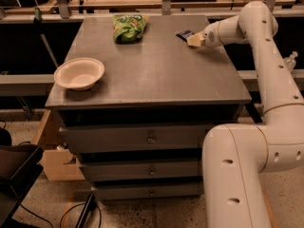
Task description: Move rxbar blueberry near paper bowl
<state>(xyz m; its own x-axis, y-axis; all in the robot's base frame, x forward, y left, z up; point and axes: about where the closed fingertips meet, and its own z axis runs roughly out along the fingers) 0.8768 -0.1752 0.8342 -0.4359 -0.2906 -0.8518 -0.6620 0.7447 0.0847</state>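
The rxbar blueberry [184,34] is a small dark navy wrapper lying flat near the far right of the grey tabletop. My gripper [194,40] is at the bar's right end, low over the table, and covers part of it. I cannot tell whether it is touching or holding the bar. The paper bowl [79,73] is off-white and round, and it sits upright near the table's front left corner, far from the bar and the gripper.
A green chip bag [128,27] lies at the far middle of the table [156,75]. My white arm [266,56] comes in along the table's right side. Drawers front the cabinet below. Shelving and clutter stand behind the far edge.
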